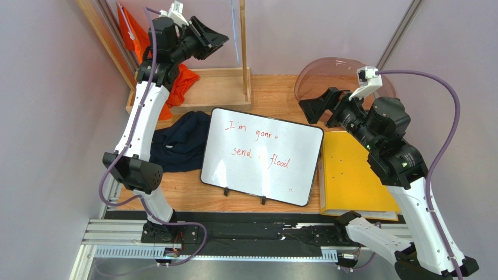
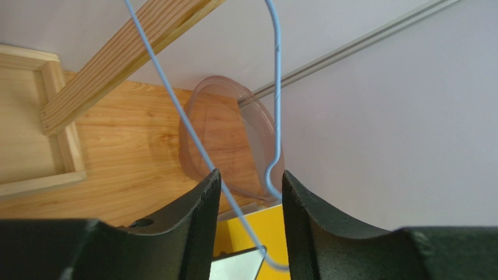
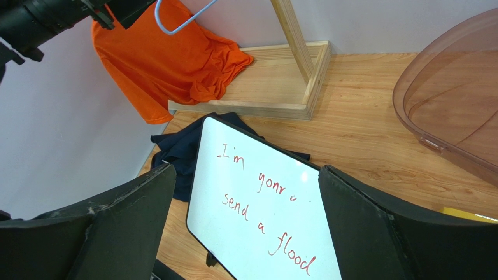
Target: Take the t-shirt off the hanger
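Observation:
An orange t-shirt (image 3: 158, 58) hangs at the back left, its lower part draped on the wooden rack base; it also shows in the top view (image 1: 182, 81). A light blue wire hanger (image 2: 277, 87) passes between my left fingers. In the right wrist view its loop (image 3: 188, 20) sits in front of the shirt's top. I cannot tell whether the shirt is still on it. My left gripper (image 2: 251, 181) is raised high (image 1: 213, 38) and open, its fingers standing either side of the wire. My right gripper (image 3: 245, 175) is open and empty above the whiteboard (image 1: 321, 108).
A whiteboard (image 1: 263, 156) with red writing stands mid-table. A navy garment (image 1: 178, 143) lies to its left. A yellow folder (image 1: 350, 175) is to the right, and a clear brown dome lid (image 1: 333, 76) at back right. The wooden rack base (image 1: 216, 87) and its post (image 1: 244, 46) are at the back.

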